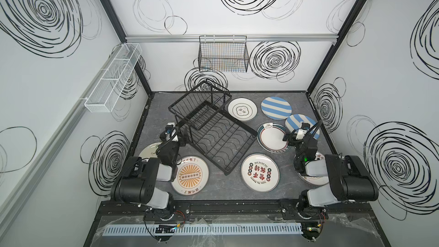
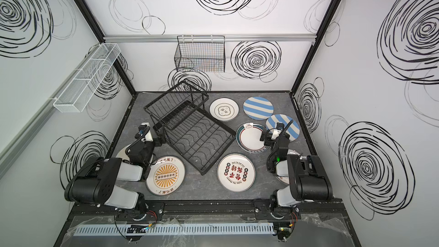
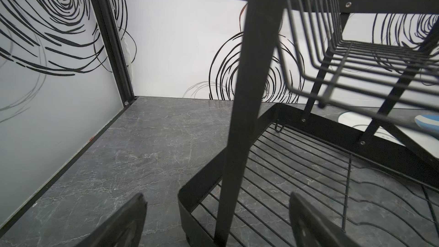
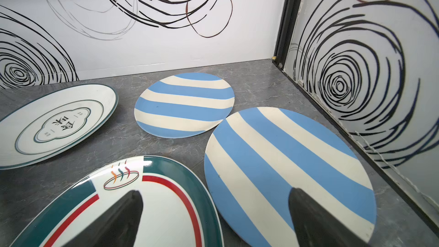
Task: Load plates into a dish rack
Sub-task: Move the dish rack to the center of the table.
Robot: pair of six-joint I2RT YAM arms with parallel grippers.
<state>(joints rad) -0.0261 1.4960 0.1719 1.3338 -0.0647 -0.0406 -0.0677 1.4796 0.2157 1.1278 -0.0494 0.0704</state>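
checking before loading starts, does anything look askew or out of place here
The dish rack sits diagonal on the table, empty. The nearer striped plate rests its rim over the farther striped plate. No breakage or spill shows.

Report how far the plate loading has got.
Done: nothing; the dish rack is empty. In hand: the left gripper stands open around a rack post, and the right gripper hangs open above the green-rimmed plate and a striped plate, holding nothing. Left: all the plates, lying on the table.
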